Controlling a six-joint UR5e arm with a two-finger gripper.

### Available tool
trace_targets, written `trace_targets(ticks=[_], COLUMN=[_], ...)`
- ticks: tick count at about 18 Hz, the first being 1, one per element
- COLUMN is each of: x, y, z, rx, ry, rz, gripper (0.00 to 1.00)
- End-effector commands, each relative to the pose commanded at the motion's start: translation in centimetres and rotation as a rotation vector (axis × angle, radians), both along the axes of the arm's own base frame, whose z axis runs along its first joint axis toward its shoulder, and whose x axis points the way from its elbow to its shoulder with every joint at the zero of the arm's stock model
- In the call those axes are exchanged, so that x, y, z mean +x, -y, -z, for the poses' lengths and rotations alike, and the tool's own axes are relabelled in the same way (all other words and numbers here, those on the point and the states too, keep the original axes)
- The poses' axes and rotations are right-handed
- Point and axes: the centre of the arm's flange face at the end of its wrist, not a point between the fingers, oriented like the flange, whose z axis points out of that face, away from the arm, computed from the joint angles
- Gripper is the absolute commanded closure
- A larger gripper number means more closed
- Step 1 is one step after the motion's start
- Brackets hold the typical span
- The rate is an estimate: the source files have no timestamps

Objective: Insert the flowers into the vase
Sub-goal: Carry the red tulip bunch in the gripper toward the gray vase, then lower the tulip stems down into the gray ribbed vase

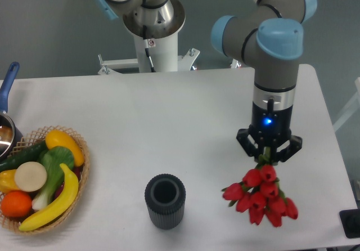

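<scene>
Nearest the camera, the vase (165,201) stands upright on the table (169,116) towards the front edge, a dark ribbed cylinder with a thick round rim and an open mouth with nothing in it. To its right and well apart from it hang the flowers (260,196), a bunch of red closed tulip blooms fanning out below short green stems, held clear of the tabletop and wider across than the vase mouth. Just above them the gripper (268,152) points down at a tilt with its 2 fingers clamped on the green stems, so the bunch is carried by its stem end with the blooms hanging lowest. Judging by the look, the bunch is light and the stems probably bend easily, so the blooms may swing when the arm moves; the stems are the right place to hold, since squeezing the blooms could crush them. As they hang now the blooms would reach the vase first, so getting the stems in looks awkward, and the spread of the heads could catch on the rim or tip the vase, which looks small and light. At the far left, level with the vase and a little behind it, a woven basket (82,166) holds fruit and vegetables, with a pan (5,121) partly in view beyond it. Farthest back stands the arm's white pedestal (158,48).
</scene>
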Motion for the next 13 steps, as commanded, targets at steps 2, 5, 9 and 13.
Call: trace_targets(ticks=[2, 5, 9, 13], x=[1.0, 2.6, 4.3, 5.4], y=[-1.6, -3.3, -4.7, -5.4], z=[-2.5, -4.0, -5.3, -6.3], rx=[0.131, 0.304, 0.373, 0.483], ry=[0.052, 0.193, 0.168, 0.207], rz=[0.062, 0.155, 0.23, 0.331], gripper=[1.0, 1.0, 1.0, 1.0])
